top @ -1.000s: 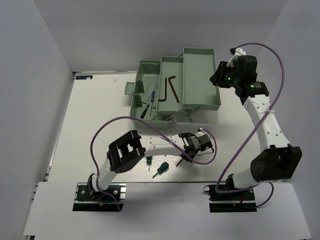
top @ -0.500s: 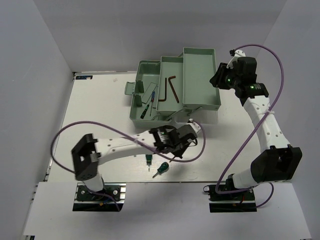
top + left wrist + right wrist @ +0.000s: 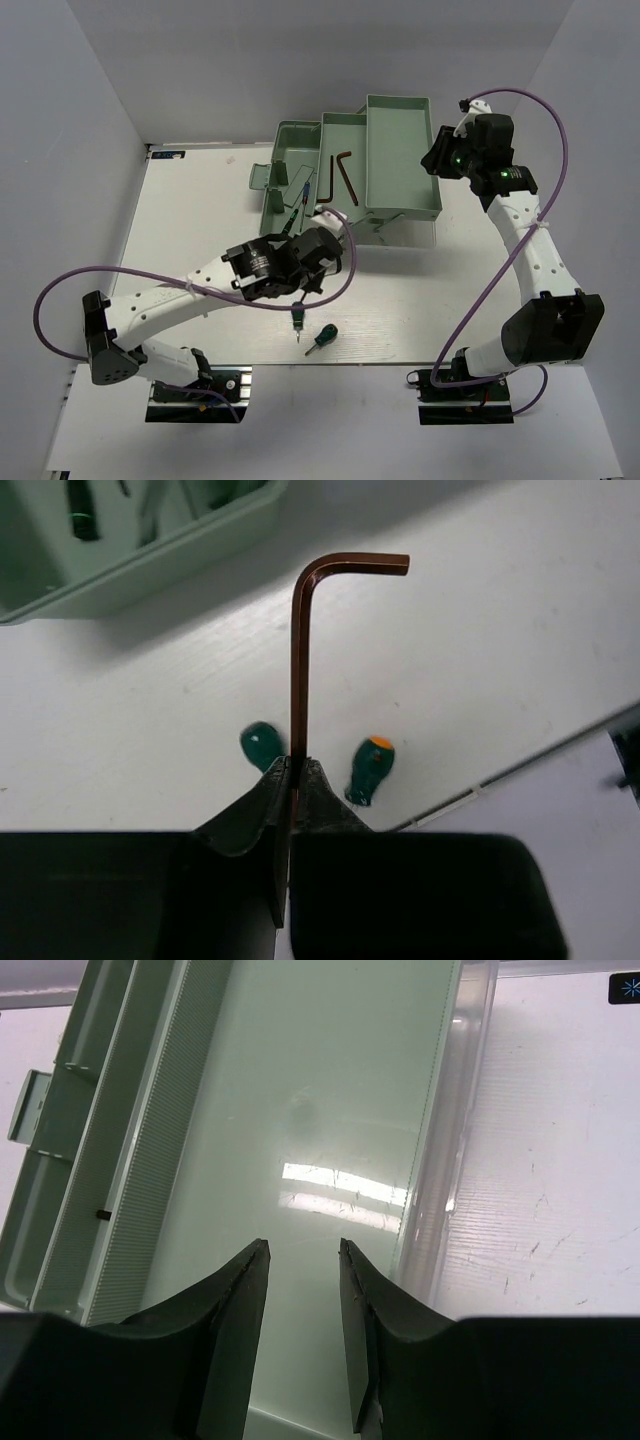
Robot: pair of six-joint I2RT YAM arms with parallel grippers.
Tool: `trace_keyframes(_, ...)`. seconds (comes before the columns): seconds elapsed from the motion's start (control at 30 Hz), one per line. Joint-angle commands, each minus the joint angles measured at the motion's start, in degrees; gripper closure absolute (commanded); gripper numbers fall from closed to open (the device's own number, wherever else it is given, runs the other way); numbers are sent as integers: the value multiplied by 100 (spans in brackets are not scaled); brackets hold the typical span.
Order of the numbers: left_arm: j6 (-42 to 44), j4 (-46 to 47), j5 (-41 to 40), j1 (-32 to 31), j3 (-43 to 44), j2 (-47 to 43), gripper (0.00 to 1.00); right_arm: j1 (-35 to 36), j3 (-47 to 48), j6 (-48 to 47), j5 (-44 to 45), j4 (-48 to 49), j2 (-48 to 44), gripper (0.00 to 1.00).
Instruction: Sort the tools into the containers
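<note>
Left gripper point(image 3: 292, 765): closed on a brown hex key point(image 3: 298, 650), pinched at the end of its long shaft. The shaft runs straight out from the fingertips and the short leg bends to the right in the wrist view. The key is held clear of the white desk point(image 3: 200, 220), over the middle of the desk and just on the near side of the toolbox point(image 3: 300, 140). The toolbox stands open at the far edge, somewhat right of centre, with its trays stepped out. Middle tray point(image 3: 340, 215): two more hex keys point(image 3: 328, 185) lie side by side, long shafts running near to far. Low left compartment point(image 3: 268, 215): one thin dark screwdriver point(image 3: 290, 222) is visible, with a second thin tool point(image 3: 303, 194) just beyond it, too small to identify with certainty. Right tray point(image 3: 400, 150): the floor shows bare and pale green. Right gripper point(image 3: 303, 1250): jaws apart, nothing between them, hanging over the right tray at its right rim, towards the far right corner of the desk. Two green-handled screwdrivers point(image 3: 296, 320) lie on the desk close to the middle of the near edge, near each other but not touching; the right-hand one point(image 3: 370, 770) shows an orange end cap. A purple cable point(image 3: 60, 300) loops from the left arm out towards the left edge.
</note>
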Motion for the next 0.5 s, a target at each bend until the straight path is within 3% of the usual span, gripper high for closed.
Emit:
trace_keyframes(0.0, -257, 218, -583, 412, 111, -160, 100, -15, 195, -96, -14, -29, -3, 60)
trace_keyframes(0.33, 392, 1423, 57, 1853, 1208, 1279, 100, -15, -376, -825, -1023, 41, -469, 63)
trace_keyframes(0.47, 726, 1478, 454, 2276, 2279, 2200, 100, 3, -692, -1168, -1630, 41, -785, 63)
